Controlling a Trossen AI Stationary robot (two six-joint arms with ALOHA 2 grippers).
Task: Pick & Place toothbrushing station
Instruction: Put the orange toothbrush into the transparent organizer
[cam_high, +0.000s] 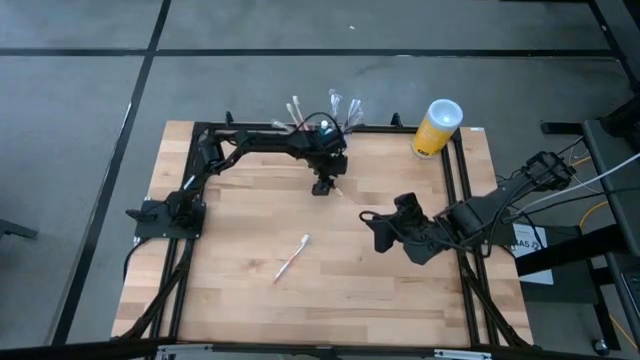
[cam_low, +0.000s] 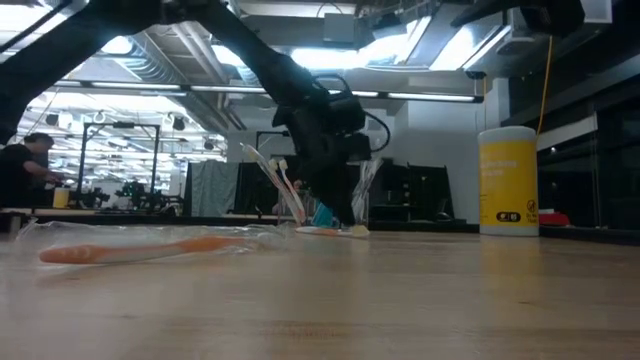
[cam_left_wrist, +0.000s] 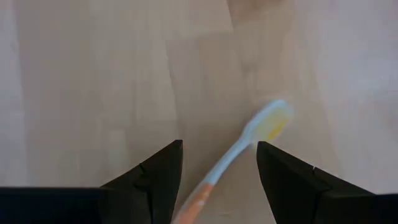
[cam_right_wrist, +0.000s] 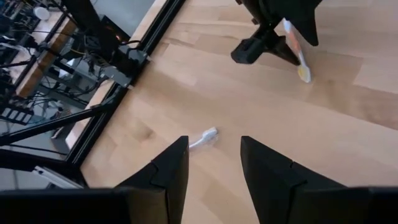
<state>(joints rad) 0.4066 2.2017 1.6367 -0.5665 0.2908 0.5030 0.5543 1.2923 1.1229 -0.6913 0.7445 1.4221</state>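
The see-through toothbrushing station (cam_high: 343, 118) stands at the table's far edge with several toothbrushes sticking up out of it; my left arm partly hides it. My left gripper (cam_high: 322, 186) is just in front of it, pointing steeply down and open. A toothbrush with an orange handle and a yellow-white head (cam_left_wrist: 268, 123) lies on the wood between its fingers with a gap on each side. A second toothbrush (cam_high: 292, 257) lies flat at mid-table. My right gripper (cam_high: 375, 226) hangs open above the table's right half, holding nothing.
A yellow cylinder with a white top (cam_high: 437, 127) stands at the far right corner. A black frame (cam_high: 190, 250) runs along the table's left, far and right sides. A person (cam_low: 25, 170) shows far off in the room behind.
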